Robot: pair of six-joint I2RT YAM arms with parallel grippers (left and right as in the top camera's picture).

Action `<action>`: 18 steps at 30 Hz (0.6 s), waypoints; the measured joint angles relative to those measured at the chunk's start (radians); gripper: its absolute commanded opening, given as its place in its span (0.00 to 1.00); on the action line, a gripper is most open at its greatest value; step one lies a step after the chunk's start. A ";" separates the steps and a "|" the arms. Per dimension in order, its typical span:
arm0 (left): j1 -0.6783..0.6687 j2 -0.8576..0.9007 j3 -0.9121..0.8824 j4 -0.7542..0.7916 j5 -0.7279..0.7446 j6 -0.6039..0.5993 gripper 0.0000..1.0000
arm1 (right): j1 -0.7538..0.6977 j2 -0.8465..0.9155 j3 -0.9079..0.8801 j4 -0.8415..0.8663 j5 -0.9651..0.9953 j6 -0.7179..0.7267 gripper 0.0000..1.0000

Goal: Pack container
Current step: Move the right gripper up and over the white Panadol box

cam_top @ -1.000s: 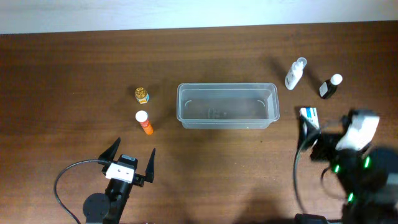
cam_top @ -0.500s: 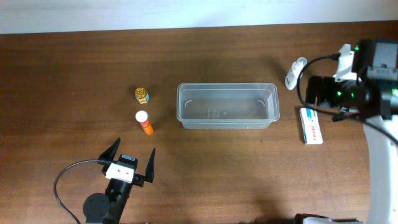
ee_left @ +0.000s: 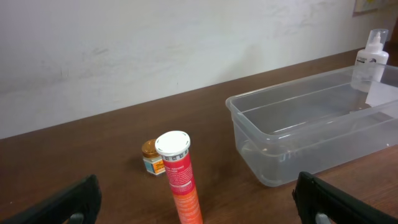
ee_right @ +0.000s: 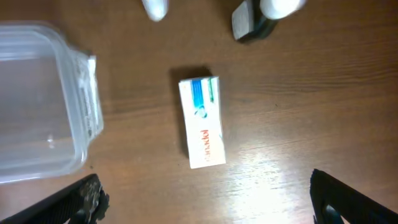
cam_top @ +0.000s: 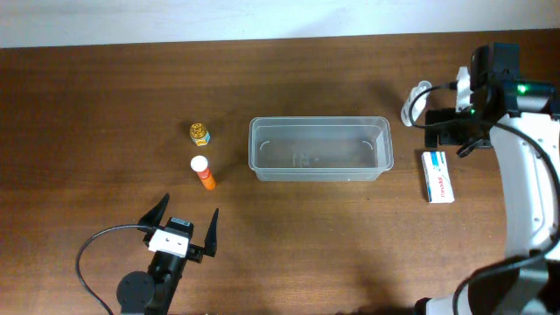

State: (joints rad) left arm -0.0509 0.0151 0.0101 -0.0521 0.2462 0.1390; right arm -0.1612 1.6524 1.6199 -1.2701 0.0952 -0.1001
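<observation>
The clear plastic container [cam_top: 319, 149] stands empty at the table's middle; it also shows in the left wrist view [ee_left: 311, 124] and the right wrist view [ee_right: 37, 99]. My left gripper [cam_top: 182, 229] is open and empty near the front edge, with an orange tube [ee_left: 180, 177] standing upright between and beyond its fingers. My right gripper [cam_top: 448, 131] is open and empty, held above the table to the right of the container. A white box [ee_right: 202, 121] lies flat below it, beyond its fingertips. A dark bottle with a white cap [ee_right: 264, 15] lies further on.
A small gold-lidded jar [cam_top: 199, 133] stands behind the orange tube [cam_top: 204, 172], left of the container. A white bottle [cam_top: 416, 103] lies at the back right, partly behind my right arm. The white box [cam_top: 437, 176] lies right of the container.
My right arm has swung from the front right corner to the back right, over the bottles and box, uncovering the box. The left arm has not moved.
</observation>
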 measured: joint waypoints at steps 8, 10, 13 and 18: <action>0.000 0.000 0.000 0.000 0.000 0.000 1.00 | -0.052 0.085 0.000 -0.039 -0.119 -0.159 0.98; 0.000 0.000 0.000 0.000 0.000 0.000 0.99 | -0.053 0.092 0.000 -0.043 -0.124 -0.171 0.98; 0.000 0.000 0.000 0.000 0.000 0.000 0.99 | -0.053 0.094 0.000 -0.043 -0.131 -0.186 0.98; 0.000 0.000 0.000 0.000 0.000 0.000 0.99 | -0.053 0.105 0.000 -0.023 -0.135 -0.206 0.98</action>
State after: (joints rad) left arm -0.0509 0.0151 0.0101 -0.0525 0.2462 0.1390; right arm -0.2138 1.7569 1.6199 -1.2930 -0.0395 -0.3058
